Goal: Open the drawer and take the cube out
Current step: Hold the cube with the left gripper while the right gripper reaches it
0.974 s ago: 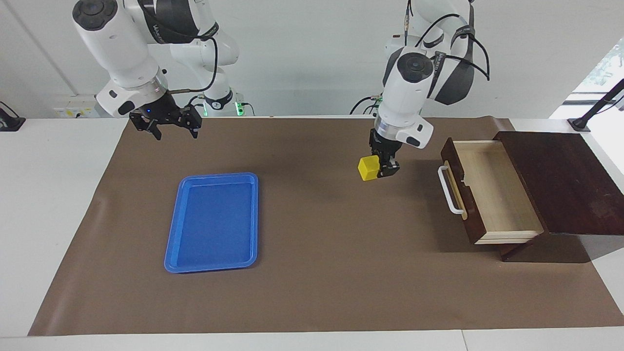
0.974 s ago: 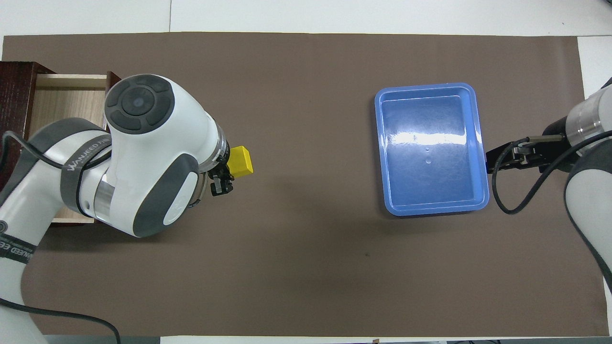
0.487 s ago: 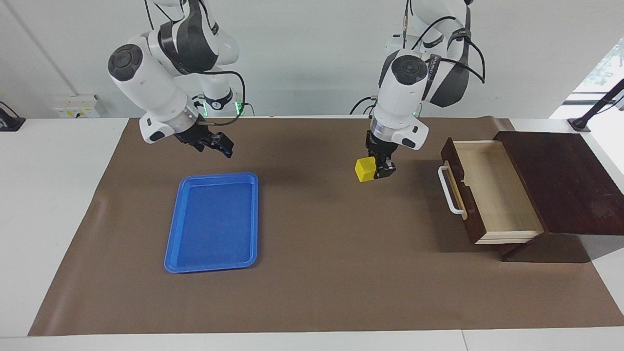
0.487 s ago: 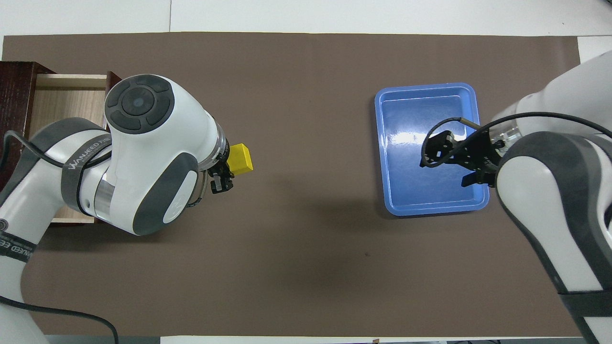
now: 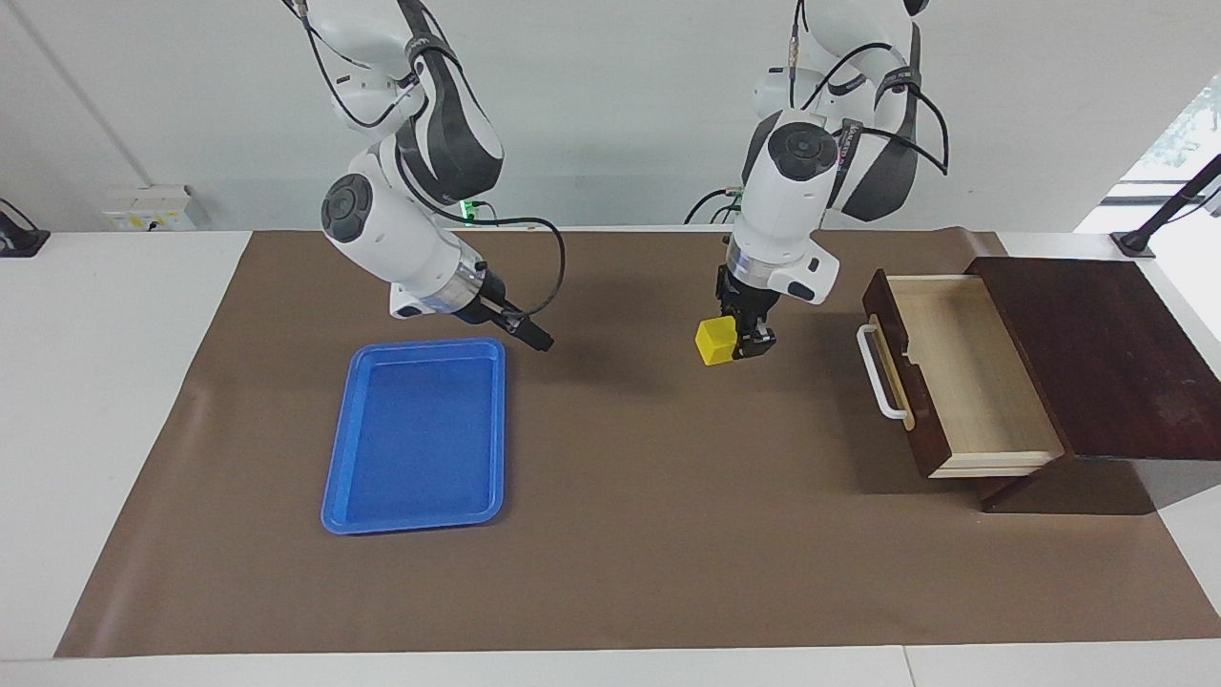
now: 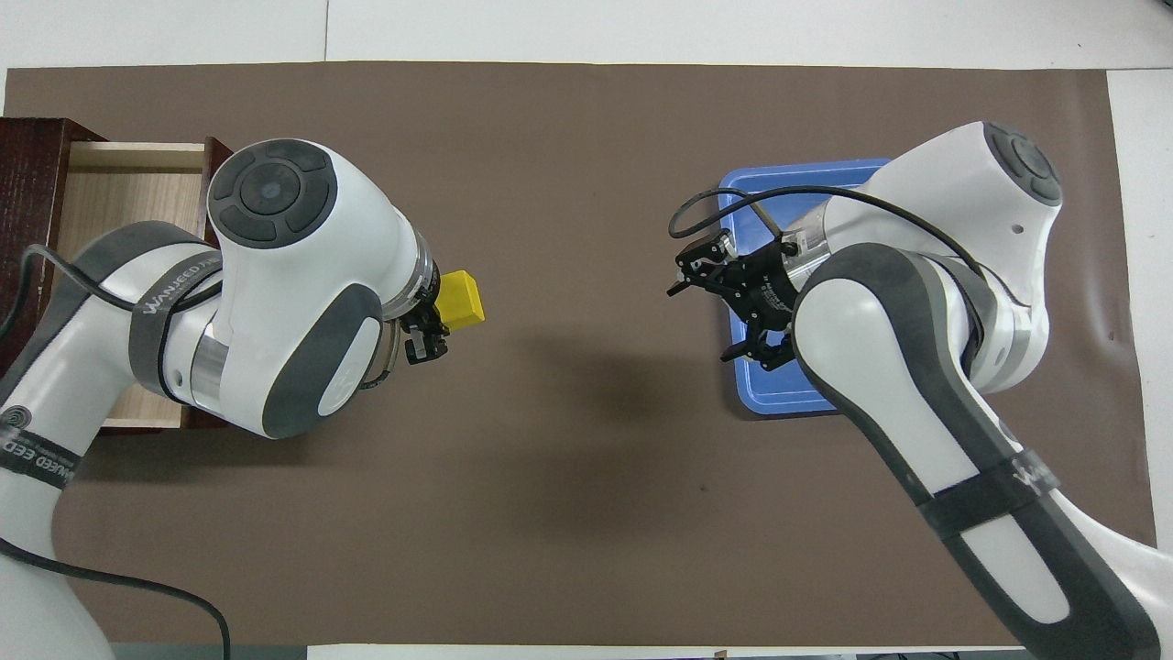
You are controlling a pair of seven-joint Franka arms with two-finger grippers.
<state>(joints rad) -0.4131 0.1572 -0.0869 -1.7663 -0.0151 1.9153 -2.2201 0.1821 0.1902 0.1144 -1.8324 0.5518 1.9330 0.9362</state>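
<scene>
Across the tabletop lies a brown mat (image 5: 630,534), which covers nearly the whole white table (image 5: 105,315) and stops short of its edges; a plain pale wall stands at the robots' end, with a window's glare at the left arm's end.

At that end sits the dark wooden box (image 5: 1107,353), its drawer (image 5: 963,372) pulled well out so the pale interior shows bare; the white loop handle (image 5: 879,372) faces the middle of the mat. That suggests the opening step is done and the contents are already out.

Toward the right arm's end lies a blue plastic tray (image 5: 339,496), flat on the mat with nothing in it, probably the place meant to receive the load.

Next come the grippers. The left gripper (image 5: 739,336) points down over the bare mat between drawer and tray, its fingers clamped on the yellow cube (image 5: 715,341), which hangs clear of the surface. The right gripper (image 5: 527,334) reaches over the mat at the tray's corner nearest the robots, aimed at the cube, fingers spread apart in the overhead view, seemingly readied for a hand-over.
</scene>
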